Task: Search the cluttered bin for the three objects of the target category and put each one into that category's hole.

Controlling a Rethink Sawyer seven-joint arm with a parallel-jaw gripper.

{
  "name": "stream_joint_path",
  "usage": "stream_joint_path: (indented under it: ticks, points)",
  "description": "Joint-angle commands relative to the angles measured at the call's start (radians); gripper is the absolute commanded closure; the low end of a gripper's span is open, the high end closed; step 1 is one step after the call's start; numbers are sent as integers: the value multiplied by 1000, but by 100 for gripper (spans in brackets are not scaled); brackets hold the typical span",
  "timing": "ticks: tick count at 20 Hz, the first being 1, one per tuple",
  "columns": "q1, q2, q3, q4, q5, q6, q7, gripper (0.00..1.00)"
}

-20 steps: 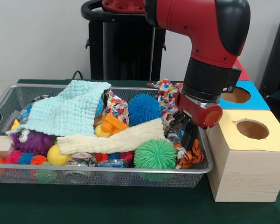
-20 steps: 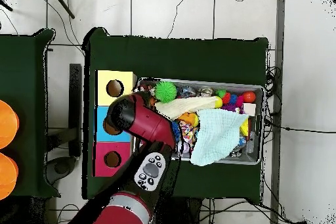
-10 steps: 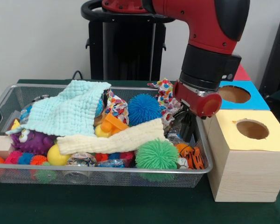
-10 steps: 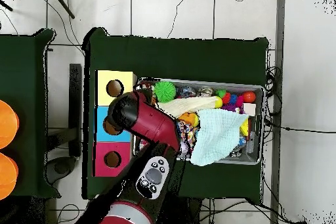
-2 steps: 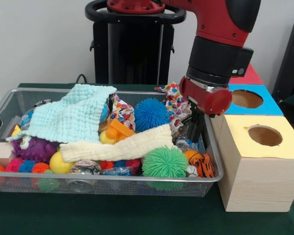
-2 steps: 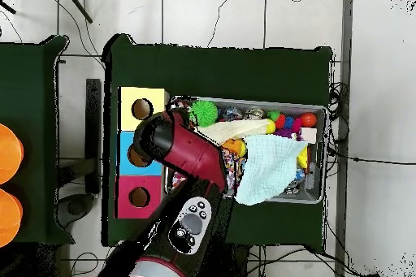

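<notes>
Orange tiger toy (image 5: 201,164) lies below the pincer (image 5: 194,128); its opening I cannot tell; descend straight, avoiding the bin (image 5: 213,147) wall.

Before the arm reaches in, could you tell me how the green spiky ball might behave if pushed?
The green ball looks round, so it would likely roll. Its soft-looking spikes suggest it is light and squashy. It sits against the bin rim, which may stop it.

At the frame's lower right, your orange striped tiger toy (image 5: 200,164) lies in the wire bin's (image 5: 112,186) corner beside the yellow-topped box (image 5: 264,147).
</notes>
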Motion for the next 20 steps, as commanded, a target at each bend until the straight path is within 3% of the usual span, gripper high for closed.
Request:
stream_joint_path:
  ticks: [1,12,20]
  points:
    - [-18,18,38,10,-34,100,141,0]
    - [-74,7,98,23,-21,44,114,0]
    - [-85,39,144,22,-6,-1,131,0]
